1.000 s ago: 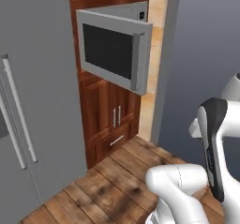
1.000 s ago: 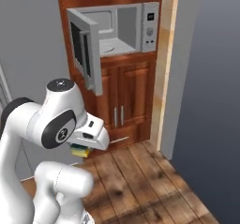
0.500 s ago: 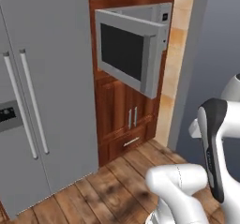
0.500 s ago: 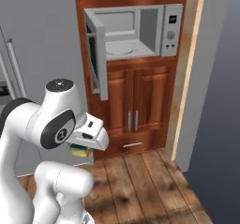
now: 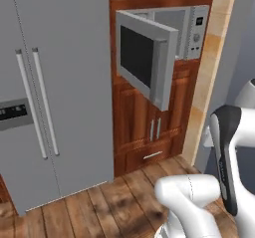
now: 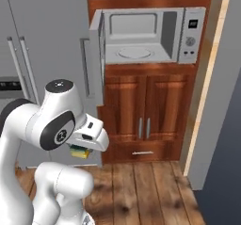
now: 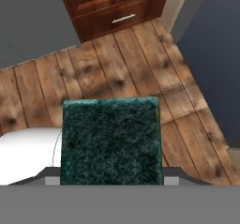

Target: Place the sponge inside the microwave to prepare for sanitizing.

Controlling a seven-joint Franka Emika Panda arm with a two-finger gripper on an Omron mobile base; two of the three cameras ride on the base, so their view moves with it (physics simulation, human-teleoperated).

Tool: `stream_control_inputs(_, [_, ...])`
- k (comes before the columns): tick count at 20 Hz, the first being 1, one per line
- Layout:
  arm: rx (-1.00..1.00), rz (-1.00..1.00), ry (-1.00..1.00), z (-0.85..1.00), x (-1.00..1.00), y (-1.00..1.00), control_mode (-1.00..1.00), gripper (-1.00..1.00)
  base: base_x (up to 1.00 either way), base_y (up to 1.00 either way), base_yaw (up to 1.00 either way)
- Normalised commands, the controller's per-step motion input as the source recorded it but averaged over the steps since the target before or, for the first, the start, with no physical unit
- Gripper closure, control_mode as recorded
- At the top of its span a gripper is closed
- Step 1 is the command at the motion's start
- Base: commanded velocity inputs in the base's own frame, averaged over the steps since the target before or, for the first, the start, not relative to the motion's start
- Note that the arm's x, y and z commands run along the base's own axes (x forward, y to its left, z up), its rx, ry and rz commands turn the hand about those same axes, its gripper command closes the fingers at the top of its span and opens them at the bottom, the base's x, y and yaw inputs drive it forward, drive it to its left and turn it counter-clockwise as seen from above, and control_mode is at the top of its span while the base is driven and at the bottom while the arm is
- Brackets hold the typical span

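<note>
sponge [image 7: 111, 141] is held clenched in the jaws, carried low at the arm's front | microwave [image 6: 141, 36] is seen open, well above and ahead | turntable [image 6: 134, 53] is judged the target, up-forward

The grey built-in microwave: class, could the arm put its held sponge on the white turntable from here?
Probably not yet. The door is open, but the gripper holds the sponge low, well below the microwave.
</note>
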Motion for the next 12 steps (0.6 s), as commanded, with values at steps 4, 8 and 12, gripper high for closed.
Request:
stream_control_inputs(4, [0.00,0.00,0.00,0.00,0.00,0.00,1.00,1.00,0.15,-0.55,0.37])
stream_control_inputs(8, [0.00,0.00,0.00,0.00,0.00,0.00,1.00,1.00,0.20,-0.55,0.37])
stream_control_inputs(12, [0.00,0.00,0.00,0.00,0.00,0.00,1.00,1.00,0.17,-0.55,0.37])
